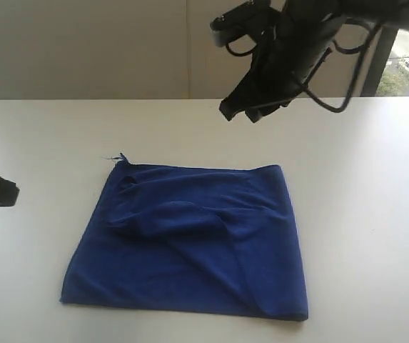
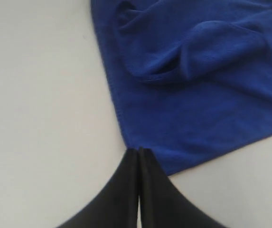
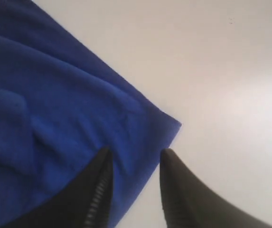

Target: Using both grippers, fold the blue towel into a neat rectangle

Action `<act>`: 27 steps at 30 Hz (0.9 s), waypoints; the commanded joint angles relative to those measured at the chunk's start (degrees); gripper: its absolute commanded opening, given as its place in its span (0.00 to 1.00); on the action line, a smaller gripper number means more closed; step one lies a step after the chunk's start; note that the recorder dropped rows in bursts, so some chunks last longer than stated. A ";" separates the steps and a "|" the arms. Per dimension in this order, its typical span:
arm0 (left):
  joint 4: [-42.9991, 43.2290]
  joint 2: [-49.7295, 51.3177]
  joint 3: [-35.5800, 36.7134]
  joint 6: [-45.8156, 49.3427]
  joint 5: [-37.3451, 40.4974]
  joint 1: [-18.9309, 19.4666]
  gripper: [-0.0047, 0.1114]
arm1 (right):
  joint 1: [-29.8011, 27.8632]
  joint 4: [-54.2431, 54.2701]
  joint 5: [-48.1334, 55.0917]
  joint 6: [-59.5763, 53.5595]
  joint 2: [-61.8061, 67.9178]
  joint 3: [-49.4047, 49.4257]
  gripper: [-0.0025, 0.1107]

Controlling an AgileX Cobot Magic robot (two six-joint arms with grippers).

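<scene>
White table (image 1: 375, 214) with blue towel (image 1: 190, 243) spread mid-surface, loosely folded, bunched ridge across far half.
Left gripper (image 2: 139, 153) pressed shut and empty, tips seen right at towel's edge in wrist view, off to the left and clear of cloth in exterior view. Right gripper (image 1: 238, 112) raised above table beyond towel's far edge, fingers (image 3: 102, 161) parted at middling width, gripping nothing, towel corner below them. Something small at far left corner, too small to make out.

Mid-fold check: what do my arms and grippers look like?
The left gripper and right gripper are black with narrow, tapering fingers; one right finger has a ribbed inner face. Black cables loop off the right arm, beside a small grey plate. No markings legible.
</scene>
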 commanded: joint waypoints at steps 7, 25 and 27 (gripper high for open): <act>-21.38 7.33 -0.74 25.74 6.17 -6.49 0.04 | -0.03 27.29 2.36 -17.07 -19.77 22.80 0.31; -2.58 32.01 -34.94 13.19 21.66 -0.40 0.04 | 20.11 29.24 -25.55 -17.26 1.69 24.12 0.02; -2.58 35.47 -37.79 15.23 22.37 -0.24 0.04 | 20.67 29.12 -27.82 -17.38 5.92 21.41 0.02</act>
